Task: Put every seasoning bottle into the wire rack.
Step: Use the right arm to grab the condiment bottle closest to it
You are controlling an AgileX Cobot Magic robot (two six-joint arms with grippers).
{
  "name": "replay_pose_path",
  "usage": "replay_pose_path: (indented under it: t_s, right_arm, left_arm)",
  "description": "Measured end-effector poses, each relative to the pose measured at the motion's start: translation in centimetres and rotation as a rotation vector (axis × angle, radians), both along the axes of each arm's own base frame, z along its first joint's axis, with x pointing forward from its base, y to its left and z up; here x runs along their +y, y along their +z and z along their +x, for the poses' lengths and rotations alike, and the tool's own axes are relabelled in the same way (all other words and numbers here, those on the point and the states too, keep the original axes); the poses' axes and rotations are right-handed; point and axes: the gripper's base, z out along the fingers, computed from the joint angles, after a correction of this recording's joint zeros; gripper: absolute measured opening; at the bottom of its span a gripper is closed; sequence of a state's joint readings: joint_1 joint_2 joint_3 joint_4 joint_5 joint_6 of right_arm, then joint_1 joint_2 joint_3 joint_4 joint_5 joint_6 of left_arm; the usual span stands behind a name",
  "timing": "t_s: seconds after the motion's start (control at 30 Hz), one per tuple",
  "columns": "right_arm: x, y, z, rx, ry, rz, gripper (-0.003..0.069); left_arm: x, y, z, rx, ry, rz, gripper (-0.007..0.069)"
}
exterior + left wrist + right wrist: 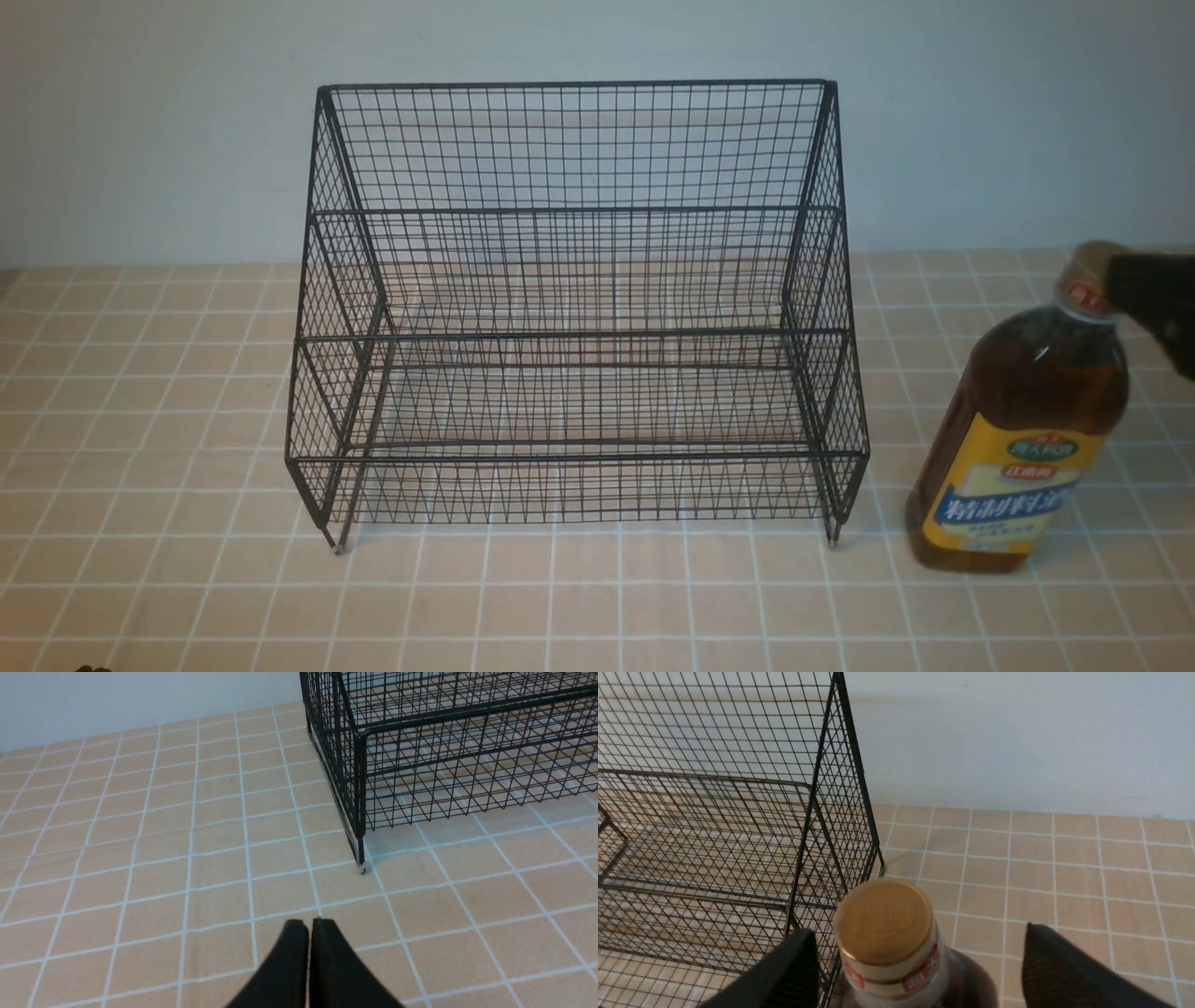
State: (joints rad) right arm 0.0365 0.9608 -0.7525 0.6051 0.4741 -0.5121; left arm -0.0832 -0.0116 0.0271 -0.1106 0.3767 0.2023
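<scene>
Black left gripper (309,926): fingers pressed together, holding nothing, parked low over the tiled table (187,560), left-front of the wire rack (579,459) near its front-left foot. The rack stands centre, 2 stepped tiers, no bottle on either.

1 seasoning bottle (1018,439) stands upright on the table just right of the rack's right side, level with its front edge, not touching it.

Right gripper (917,933): jaws wide apart, 1 finger on each side of the tan cap, gaps visible on both sides, so no contact yet.

Step in hand, as judged: grasp approach, pre-close. Next move likely needs the jaws closing squarely on the cap or neck, a lift high enough to clear the rack's front rail, then a shift left over a tier. The bottle is tall and full, so it may swing if pinched only at the cap.
</scene>
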Motion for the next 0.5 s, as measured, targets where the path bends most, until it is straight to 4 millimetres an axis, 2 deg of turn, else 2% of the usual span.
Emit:
replay_pose_path:
  t_s: [0.03,0.2,0.37,0.5]
  right_arm:
    - [0.3,-0.2,0.4,0.000,0.010,0.000,0.0602]
    - [1.0,-1.0,1.7,-0.003,0.036,-0.040,0.0643]
    - [0.8,-1.8,3.2,-0.010,0.002,-0.063,0.0640]
    - [0.8,-2.9,4.1,0.026,0.000,-0.077,0.0582]
  left_arm:
    - [0.0,0.0,0.0,0.000,0.000,0.000,-0.0010]
    - [0.0,0.0,0.0,0.000,0.000,0.000,-0.0010]
    - [0.0,0.0,0.0,0.000,0.000,-0.001,-0.0010]
    - [0.0,0.0,0.0,0.000,0.000,-0.001,-0.0010]
